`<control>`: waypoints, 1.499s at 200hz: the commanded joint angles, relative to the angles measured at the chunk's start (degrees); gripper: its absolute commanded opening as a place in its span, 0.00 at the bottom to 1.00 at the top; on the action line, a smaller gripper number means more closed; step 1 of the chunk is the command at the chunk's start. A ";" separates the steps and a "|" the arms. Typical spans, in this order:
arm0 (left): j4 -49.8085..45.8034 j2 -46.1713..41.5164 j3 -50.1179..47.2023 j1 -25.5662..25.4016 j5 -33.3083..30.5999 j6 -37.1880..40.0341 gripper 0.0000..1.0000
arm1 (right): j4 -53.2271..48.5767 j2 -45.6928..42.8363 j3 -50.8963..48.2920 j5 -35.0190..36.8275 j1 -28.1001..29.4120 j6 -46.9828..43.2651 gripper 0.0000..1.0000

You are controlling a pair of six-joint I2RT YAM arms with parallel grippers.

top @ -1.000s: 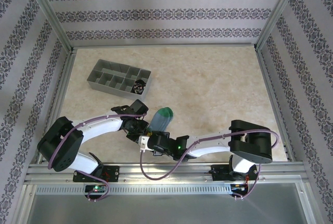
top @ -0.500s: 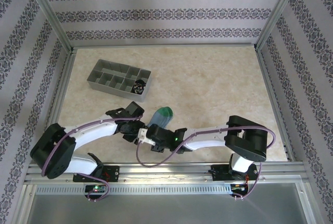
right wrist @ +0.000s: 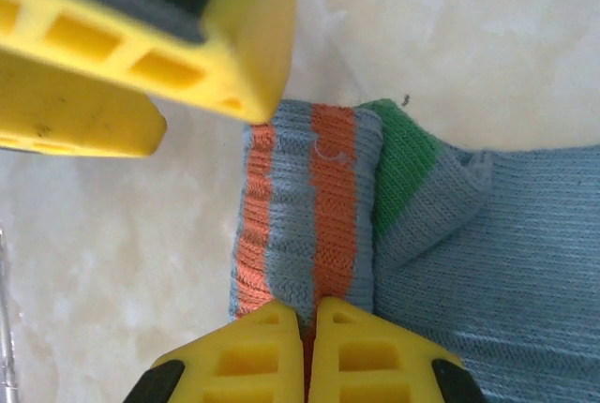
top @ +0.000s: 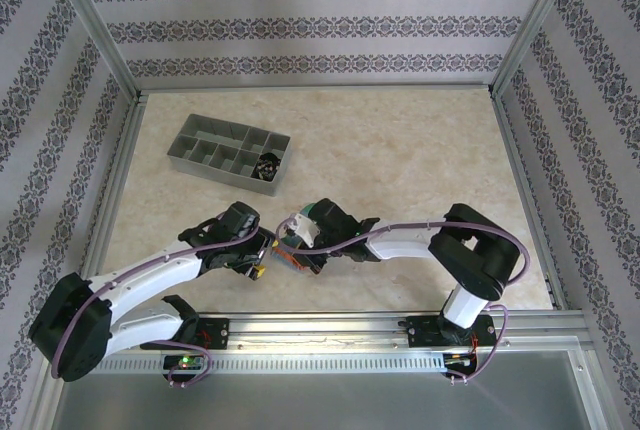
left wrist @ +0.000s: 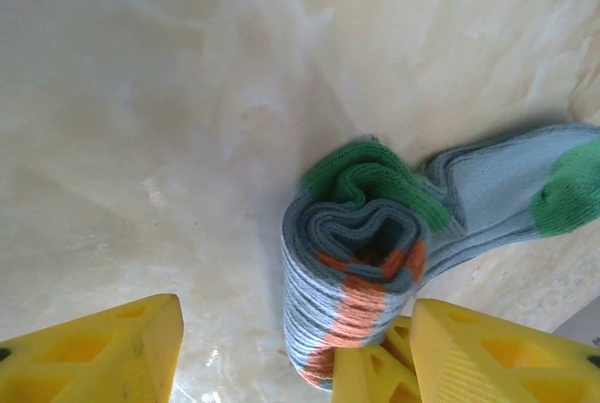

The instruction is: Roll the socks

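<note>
My right fingers [right wrist: 272, 351] are pinched shut on the orange-striped edge of the blue-grey sock [right wrist: 314, 187]. The sock lies partly rolled on the desk [right wrist: 450, 37], near the middle of its near edge. My left fingers [left wrist: 112, 351] stand apart, and the roll sits between them, closer to the right-hand one. A dark bundle [top: 268, 163] rests in the tray [top: 205, 140], far left.
</note>
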 commanded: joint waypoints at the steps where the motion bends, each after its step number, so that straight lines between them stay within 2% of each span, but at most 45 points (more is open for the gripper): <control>1: 5.87 1.29 -0.61 0.61 1.95 4.12 0.58 | -12.94 5.31 -5.13 -0.35 -1.32 4.69 0.00; 68: 12.65 6.51 -0.63 0.11 4.84 6.09 0.54 | -12.34 9.13 -5.76 -2.13 -4.19 10.90 0.00; 128: 18.21 13.82 0.49 -0.53 5.51 6.43 0.51 | -13.27 8.71 -6.67 -2.18 -5.31 14.29 0.00; 150: 19.11 18.49 1.72 -0.91 5.77 6.78 0.43 | -14.31 10.16 -5.52 -2.00 -5.47 14.23 0.00; 170: 14.45 20.97 1.86 -1.03 6.33 6.26 0.26 | -15.26 10.70 -4.11 -1.01 -5.55 12.98 0.00; 183: 10.15 19.35 0.27 -1.01 5.37 4.72 0.12 | -16.18 11.47 -2.60 -0.69 -5.82 10.92 0.00; 201: 3.01 13.54 -2.85 -1.02 3.37 2.29 0.03 | -19.16 14.27 1.92 -0.72 -6.02 6.27 0.00; 232: -7.86 -0.12 -8.41 -1.10 1.11 -3.85 0.00 | -23.91 17.92 12.00 -2.68 -4.63 -5.73 0.00; 249: -10.76 -5.38 -10.16 -1.10 0.96 -7.11 0.00 | -24.42 16.17 14.84 -2.88 -2.77 -12.70 0.00; 263: -11.52 -6.33 -10.20 -1.10 1.36 -8.74 0.00 | -21.38 11.72 13.84 -1.46 -1.45 -15.50 0.00; 270: -11.53 -5.51 -9.62 -1.10 1.59 -8.81 0.00 | -18.26 8.41 11.85 0.13 -0.76 -16.03 0.05; 281: -12.99 -3.07 -7.54 -1.10 2.12 -8.64 0.00 | -12.41 2.14 7.51 3.71 0.91 -16.61 0.21; 290: -14.91 -0.19 -5.24 -1.10 2.57 -7.79 0.00 | -8.16 -2.85 3.66 8.44 3.10 -16.75 0.33; 300: -18.26 3.08 -2.35 -1.18 3.09 -6.51 0.00 | -4.78 -7.83 0.38 14.72 6.13 -16.86 0.41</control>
